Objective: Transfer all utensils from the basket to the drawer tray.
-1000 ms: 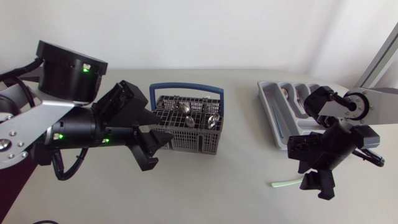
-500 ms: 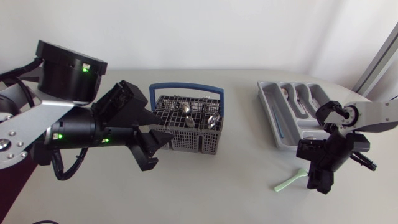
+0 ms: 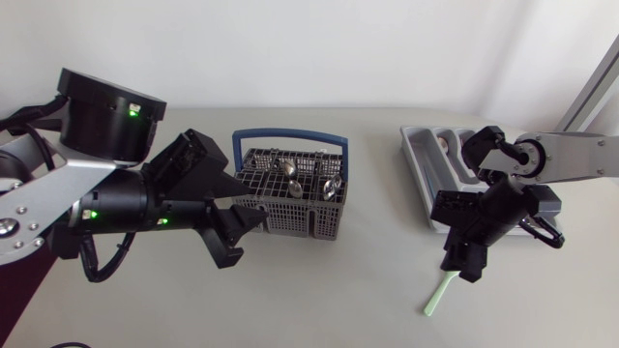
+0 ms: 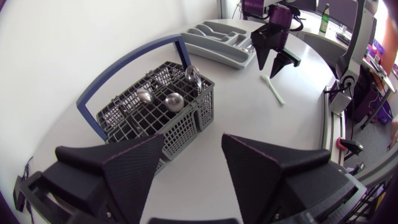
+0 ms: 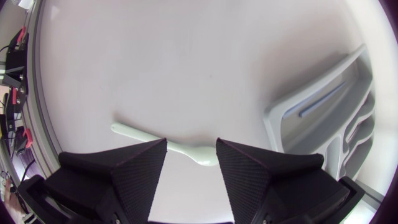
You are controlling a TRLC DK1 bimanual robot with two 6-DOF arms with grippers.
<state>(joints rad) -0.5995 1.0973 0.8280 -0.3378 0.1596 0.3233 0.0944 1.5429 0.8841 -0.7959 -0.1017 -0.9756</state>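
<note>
pale green spoon [image 3: 437, 293] beside drawer tray [image 3: 421, 178]

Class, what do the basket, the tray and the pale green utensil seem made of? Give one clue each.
Basket: grey plastic, likely; matte moulded grid. Tray: grey plastic, probably; smooth moulded compartments. Pale green utensil: plastic, it seems; uniform matte colour, no shine.

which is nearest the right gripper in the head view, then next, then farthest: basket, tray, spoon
1. Spoon: on the table, right at the right gripper.
2. Tray: next, just behind the gripper at the table's right end.
3. Basket: farthest, at mid-table.
</note>
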